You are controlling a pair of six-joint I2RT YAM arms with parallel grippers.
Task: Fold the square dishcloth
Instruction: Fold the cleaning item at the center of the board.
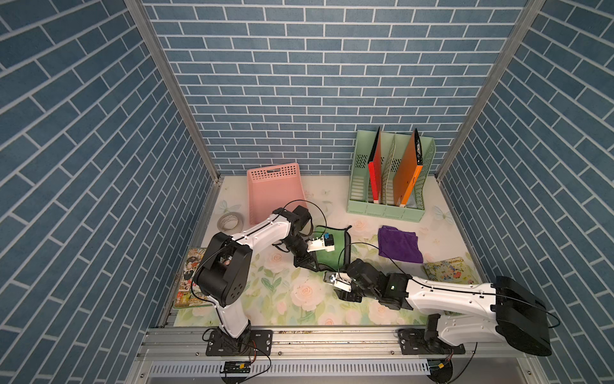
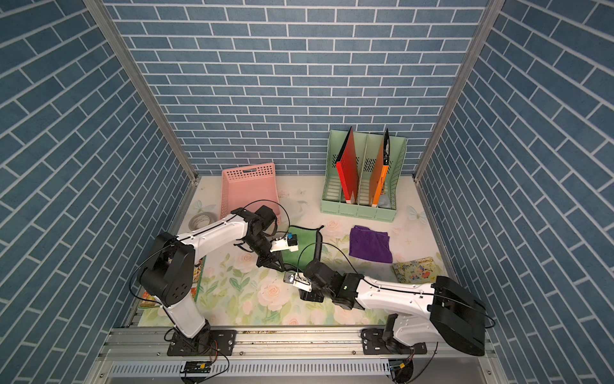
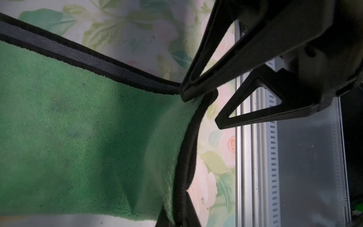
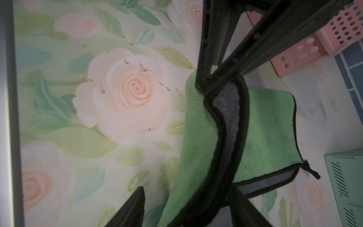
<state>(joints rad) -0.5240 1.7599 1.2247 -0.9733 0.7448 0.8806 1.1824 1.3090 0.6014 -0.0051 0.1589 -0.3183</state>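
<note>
The square dishcloth [image 1: 339, 239] [image 2: 307, 240] is green with a black hem and a grey underside, and lies mid-table in both top views. My left gripper [image 1: 307, 263] [image 3: 176, 206] is shut on its near hem and holds that edge up off the mat. The raised green flap [image 3: 78, 127] curls over, and a grey strip shows along the hem. My right gripper [image 1: 347, 295] [image 4: 187, 187] is open just in front of it. Its fingers [image 3: 218, 122] stand apart on either side of the cloth's hanging corner [image 4: 200, 137] without pinching it.
A purple cloth [image 1: 398, 245] lies to the right. At the back stand a pink basket [image 1: 274, 192] and a green file rack [image 1: 362, 206] with red and orange folders. A tape roll [image 1: 229, 222] sits at the left. Picture books [image 1: 191, 282] [image 1: 447, 269] lie at both sides.
</note>
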